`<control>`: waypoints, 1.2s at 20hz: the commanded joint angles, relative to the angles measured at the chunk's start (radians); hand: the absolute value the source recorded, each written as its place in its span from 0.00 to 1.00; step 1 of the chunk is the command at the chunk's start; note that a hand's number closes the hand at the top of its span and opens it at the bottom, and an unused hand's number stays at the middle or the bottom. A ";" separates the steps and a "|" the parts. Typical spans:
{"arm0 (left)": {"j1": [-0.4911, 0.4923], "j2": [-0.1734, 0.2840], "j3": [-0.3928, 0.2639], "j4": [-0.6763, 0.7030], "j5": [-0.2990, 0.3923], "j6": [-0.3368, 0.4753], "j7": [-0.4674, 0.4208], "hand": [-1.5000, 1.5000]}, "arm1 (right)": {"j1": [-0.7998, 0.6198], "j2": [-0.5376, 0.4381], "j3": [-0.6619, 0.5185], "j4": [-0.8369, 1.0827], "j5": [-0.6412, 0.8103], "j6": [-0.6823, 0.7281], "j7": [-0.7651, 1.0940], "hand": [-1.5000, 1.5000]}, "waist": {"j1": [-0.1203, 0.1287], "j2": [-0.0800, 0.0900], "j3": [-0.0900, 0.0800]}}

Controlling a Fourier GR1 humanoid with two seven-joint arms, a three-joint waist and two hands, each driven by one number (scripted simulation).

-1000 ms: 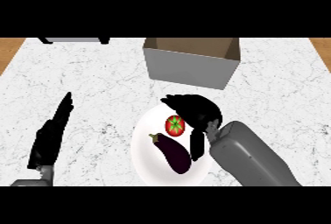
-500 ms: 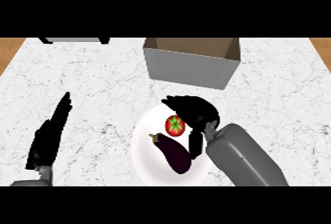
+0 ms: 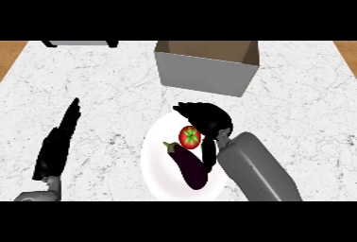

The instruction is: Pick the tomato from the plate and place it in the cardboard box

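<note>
A red tomato [image 3: 190,136] with a green stem star lies on the white plate [image 3: 159,160], next to a dark purple eggplant [image 3: 190,166]. My right hand [image 3: 208,118] arches over the tomato from the right, its fingers curled above it and its thumb low beside it; it touches the tomato's right side. The open cardboard box [image 3: 206,65] stands beyond the plate at the back. My left hand [image 3: 58,144] rests open at the left, fingers straight and pointing away.
A dark object [image 3: 79,43] sits at the counter's far left edge. The marble counter [image 3: 105,94] extends left of the plate and around the box.
My right hand has closed in slightly on the tomato, fingers curling lower over it. The tomato, eggplant and left hand have shifted slightly.
</note>
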 commanded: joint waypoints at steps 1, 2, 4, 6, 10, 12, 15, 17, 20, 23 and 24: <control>0.114 -0.008 -0.003 -0.104 -0.002 -0.014 -0.008 0.50 | 0.066 -0.022 -0.008 -0.041 0.037 0.007 -0.025 0.00 | 0.002 -0.001 0.001; 0.015 0.010 0.025 -0.009 0.001 -0.039 -0.017 0.50 | -0.044 0.042 -0.027 0.035 0.029 0.036 0.022 0.00 | 0.002 0.001 0.000; 0.052 -0.011 0.020 -0.053 -0.006 -0.033 0.016 0.50 | 0.005 0.016 -0.038 0.031 0.068 0.021 -0.058 0.00 | 0.002 0.000 0.000; 0.013 -0.006 0.041 -0.001 0.000 -0.042 -0.010 0.50 | -0.022 0.043 -0.023 0.095 0.086 0.009 -0.055 0.00 | 0.002 0.001 0.000; 0.089 -0.006 0.040 -0.015 -0.003 -0.062 -0.073 0.50 | -0.002 0.004 -0.030 0.097 0.083 0.009 -0.096 0.00 | 0.003 0.001 0.000; 0.015 -0.021 0.023 -0.051 -0.023 -0.045 0.028 0.50 | 0.064 0.044 0.089 0.076 0.004 -0.075 0.015 1.00 | 0.005 0.001 0.001; 0.129 -0.012 0.043 -0.062 -0.001 -0.073 -0.070 0.50 | 0.042 -0.014 0.027 0.101 0.104 -0.085 -0.151 1.00 | 0.004 0.000 0.001; 0.021 0.010 0.076 -0.028 0.012 -0.081 -0.015 0.50 | 0.015 -0.002 0.040 0.096 0.163 -0.169 -0.143 1.00 | 0.000 0.001 0.001; 0.003 -0.015 0.057 -0.011 -0.013 -0.064 0.001 0.50 | -0.039 0.032 0.022 0.169 0.219 -0.251 -0.143 1.00 | 0.002 0.002 0.001; 0.030 -0.025 0.051 -0.046 -0.027 -0.060 0.017 0.50 | -0.033 0.038 -0.009 0.132 0.226 -0.270 -0.171 1.00 | 0.002 0.001 0.001; 0.026 -0.020 0.072 -0.001 -0.022 -0.059 -0.030 0.50 | -0.001 0.015 0.002 0.090 0.236 -0.275 -0.198 1.00 | -0.001 0.000 0.000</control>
